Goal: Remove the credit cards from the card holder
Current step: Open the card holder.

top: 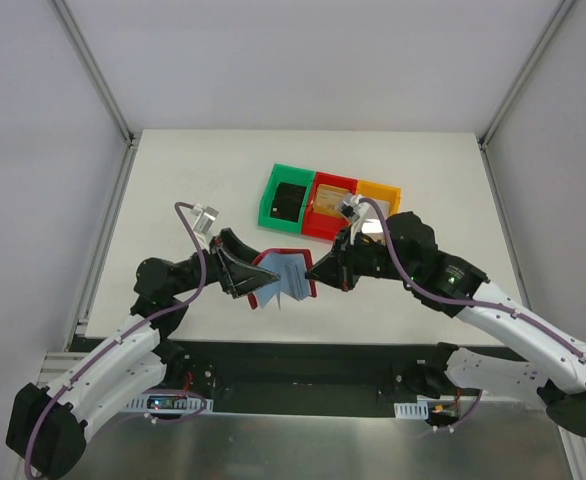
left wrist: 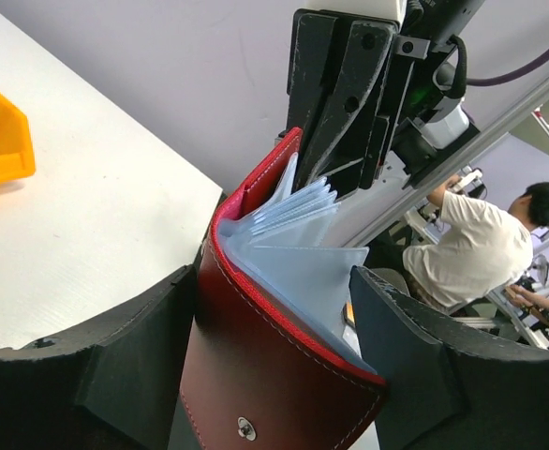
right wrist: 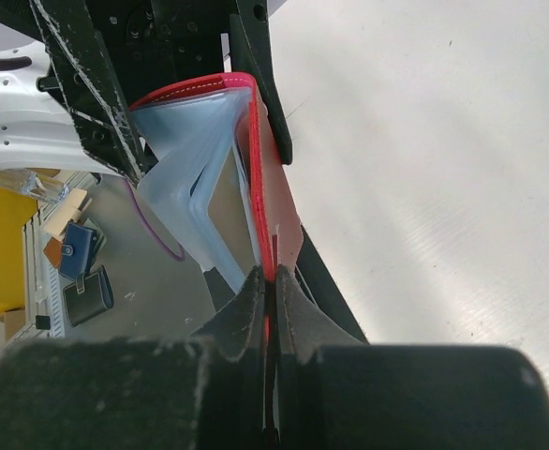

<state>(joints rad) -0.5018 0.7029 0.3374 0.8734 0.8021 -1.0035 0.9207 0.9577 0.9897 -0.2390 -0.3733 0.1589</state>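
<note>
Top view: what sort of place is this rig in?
Probably a robotics lab cell: white panels in aluminium framing enclose the white table, coloured bins sit on it, and a person works in the background.

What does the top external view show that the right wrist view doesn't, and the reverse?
Only top external: the green bin holding a black card, the red bin with a tan card, and the orange bin, all beyond the arms. Only right wrist: the right gripper shut on the card holder's red cover edge, seen close. Both: the open card holder with blue-grey pockets fanned, the left gripper at its other end.
</note>
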